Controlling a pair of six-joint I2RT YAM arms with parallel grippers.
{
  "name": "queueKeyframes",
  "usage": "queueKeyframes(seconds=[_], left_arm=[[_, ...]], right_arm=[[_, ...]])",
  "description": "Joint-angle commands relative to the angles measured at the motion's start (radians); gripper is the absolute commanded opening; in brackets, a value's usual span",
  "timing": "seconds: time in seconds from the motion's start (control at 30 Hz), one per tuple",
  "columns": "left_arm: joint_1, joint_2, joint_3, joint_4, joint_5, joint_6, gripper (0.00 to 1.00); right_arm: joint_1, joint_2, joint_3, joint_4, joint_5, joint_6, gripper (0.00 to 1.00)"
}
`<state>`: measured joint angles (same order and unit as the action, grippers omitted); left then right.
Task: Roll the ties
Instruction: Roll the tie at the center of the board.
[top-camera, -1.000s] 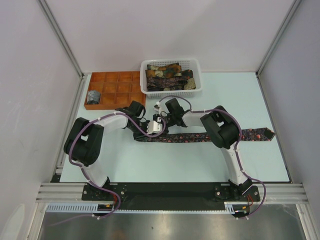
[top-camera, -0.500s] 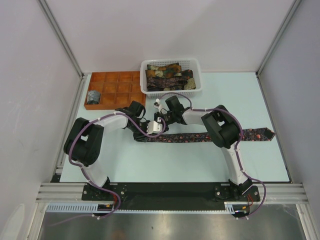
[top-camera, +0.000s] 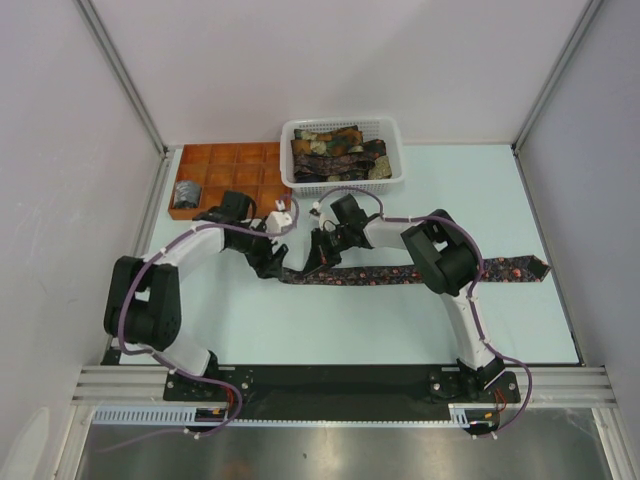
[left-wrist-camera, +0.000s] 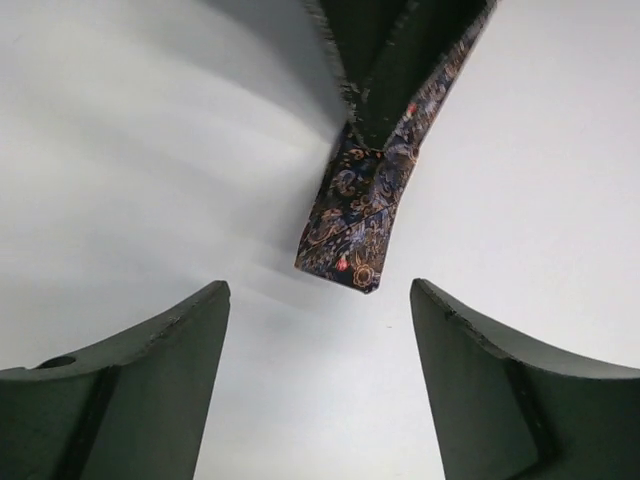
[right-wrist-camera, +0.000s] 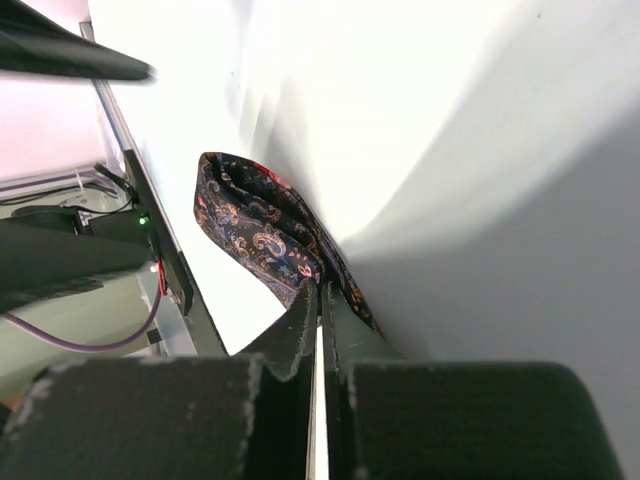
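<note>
The right gripper's fingers (right-wrist-camera: 300, 340) pinch the folded dark tie (right-wrist-camera: 262, 232).

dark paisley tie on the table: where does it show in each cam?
Top external: the dark tie lies flat across mid-table, from between the arms to its pointed end at right.
Left wrist: its folded narrow end sits upper centre, ahead of the open fingers.
Right wrist: the fold at centre-left, pinched by the shut fingers.
Shared landmark: that folded end.
</note>
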<state>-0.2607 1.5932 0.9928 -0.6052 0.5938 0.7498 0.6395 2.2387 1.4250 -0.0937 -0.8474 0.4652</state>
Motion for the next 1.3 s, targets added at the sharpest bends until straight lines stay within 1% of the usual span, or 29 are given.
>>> queueKeyframes(seconds=[0.0, 0.07, 0.1, 0.17, 0.2, 0.37, 0.4, 0.43, 0.47, 0.53, 0.57, 0.63, 0.67, 0.73, 0.77, 0.83, 0.87, 0.97, 1.17, 1.27], left_arm=[[0.058, -0.053, -0.036, 0.041, 0.113, -0.359, 0.79], [0.064, -0.042, -0.059, 0.070, 0.106, -0.452, 0.78], [0.069, -0.036, -0.066, 0.088, 0.116, -0.522, 0.78], [0.072, -0.019, -0.089, 0.111, 0.115, -0.590, 0.76], [0.077, -0.015, -0.097, 0.136, 0.121, -0.649, 0.73], [0.097, 0.008, -0.129, 0.215, 0.141, -0.802, 0.64], [0.100, 0.011, -0.131, 0.232, 0.139, -0.811, 0.61], [0.098, 0.013, -0.132, 0.240, 0.139, -0.817, 0.59], [0.100, 0.014, -0.132, 0.252, 0.141, -0.832, 0.54], [0.098, 0.024, -0.125, 0.259, 0.156, -0.849, 0.49], [0.098, 0.025, -0.122, 0.266, 0.164, -0.860, 0.42], [0.098, 0.019, -0.115, 0.280, 0.188, -0.871, 0.36], [0.097, 0.021, -0.114, 0.288, 0.198, -0.880, 0.31], [0.095, 0.034, -0.102, 0.289, 0.222, -0.885, 0.25], [0.097, 0.040, -0.102, 0.289, 0.230, -0.885, 0.20], [0.092, 0.044, -0.097, 0.291, 0.239, -0.885, 0.15], [0.086, 0.045, -0.100, 0.294, 0.248, -0.885, 0.10], [0.065, 0.059, -0.102, 0.312, 0.259, -0.896, 0.04], [0.002, 0.109, -0.079, 0.367, 0.242, -0.931, 0.03], [-0.026, 0.131, -0.074, 0.375, 0.209, -0.937, 0.02]], right_arm=[[0.000, 0.012, 0.031, -0.023, 0.048, -0.037, 0.00], [0.000, 0.010, 0.031, -0.028, 0.054, -0.036, 0.00], [0.000, 0.012, 0.028, -0.026, 0.057, -0.033, 0.00], [0.002, 0.013, 0.029, -0.028, 0.059, -0.033, 0.00], [0.002, 0.010, 0.028, -0.029, 0.061, -0.034, 0.00], [0.002, 0.007, 0.029, -0.029, 0.064, -0.033, 0.00], [0.003, 0.007, 0.028, -0.031, 0.067, -0.033, 0.00], [0.003, 0.006, 0.026, -0.031, 0.067, -0.033, 0.00], [0.003, 0.006, 0.028, -0.029, 0.067, -0.033, 0.00], [0.003, 0.006, 0.026, -0.029, 0.068, -0.033, 0.00], [0.003, 0.006, 0.026, -0.031, 0.068, -0.031, 0.00], [0.003, 0.006, 0.026, -0.029, 0.070, -0.030, 0.00], [0.005, 0.006, 0.026, -0.029, 0.070, -0.027, 0.00], [0.003, 0.007, 0.025, -0.024, 0.067, -0.022, 0.00], [0.005, 0.007, 0.025, -0.021, 0.067, -0.022, 0.00], [0.005, 0.009, 0.026, -0.023, 0.065, -0.022, 0.00], [0.006, 0.007, 0.028, -0.023, 0.067, -0.022, 0.00], [0.006, 0.009, 0.029, -0.021, 0.067, -0.020, 0.00], [0.014, 0.007, 0.029, -0.023, 0.070, -0.016, 0.00], [0.014, 0.010, 0.028, -0.021, 0.070, -0.011, 0.00]])
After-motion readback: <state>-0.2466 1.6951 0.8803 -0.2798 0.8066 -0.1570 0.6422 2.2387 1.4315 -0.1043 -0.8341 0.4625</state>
